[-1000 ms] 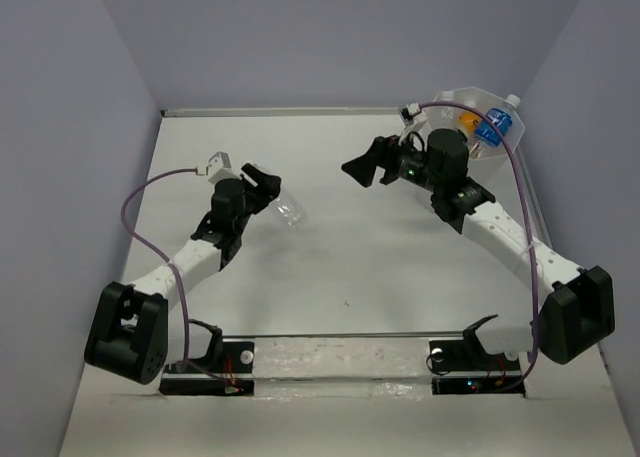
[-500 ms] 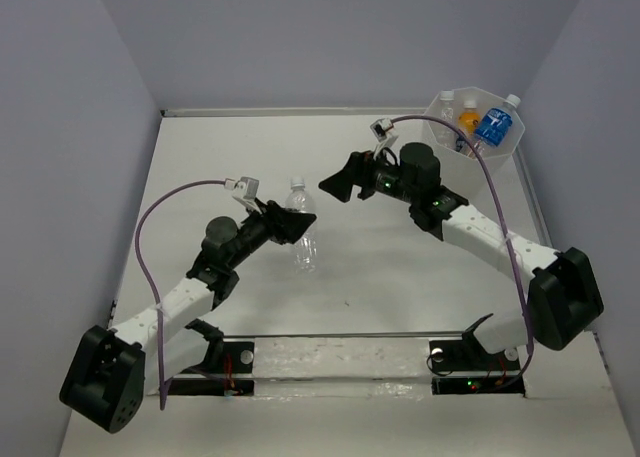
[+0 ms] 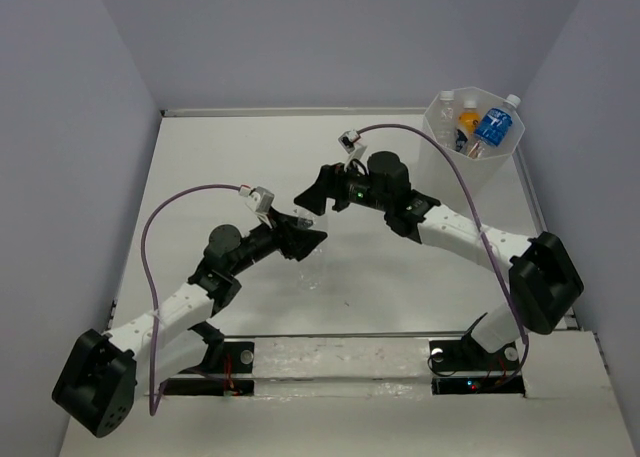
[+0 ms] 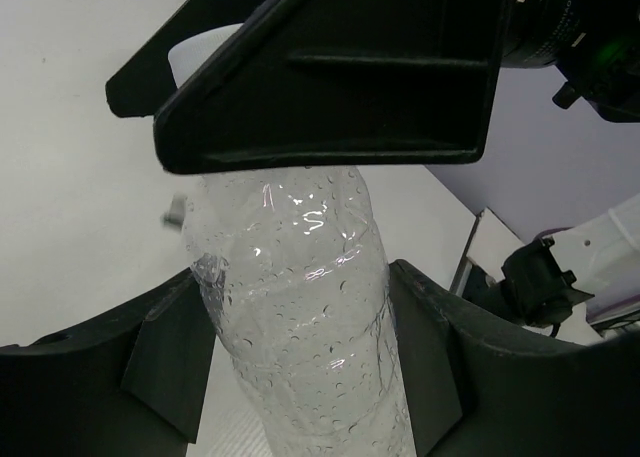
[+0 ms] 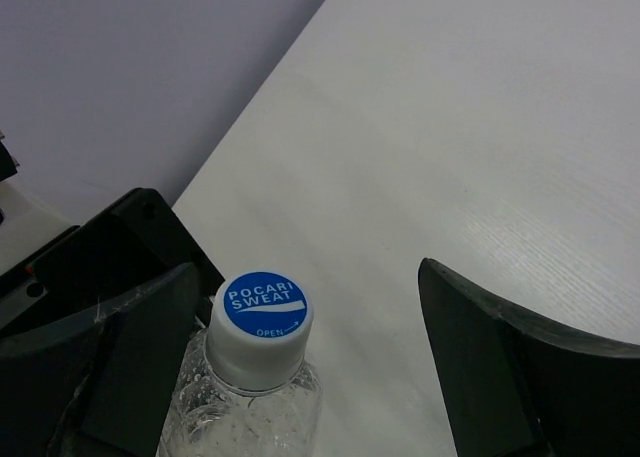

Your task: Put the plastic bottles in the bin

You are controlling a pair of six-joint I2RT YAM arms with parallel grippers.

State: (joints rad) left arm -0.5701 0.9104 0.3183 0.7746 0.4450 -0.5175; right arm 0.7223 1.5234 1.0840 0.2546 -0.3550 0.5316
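Observation:
A clear plastic bottle (image 3: pixel 309 267) with water drops inside stands upright near the table's middle. My left gripper (image 3: pixel 300 241) is shut on its body, and in the left wrist view the bottle (image 4: pixel 300 307) fills the gap of that gripper (image 4: pixel 295 352), with both fingers against it. My right gripper (image 3: pixel 313 198) is open just above the bottle's top. In the right wrist view the white cap with a blue label (image 5: pixel 262 322) sits beside the left finger of the open gripper (image 5: pixel 310 377). The white bin (image 3: pixel 436 140) stands at the back right.
The bin holds a blue-labelled bottle (image 3: pixel 492 125), an orange bottle (image 3: pixel 467 122) and a clear one (image 3: pixel 446 107). Purple cables arch over both arms. Grey walls close in the left, back and right sides. The arm bases stand at the near edge.
My left arm has carried the clear bottle from the left toward the middle and turned it upright. My right arm has swung left from the bin to just above the bottle's cap.

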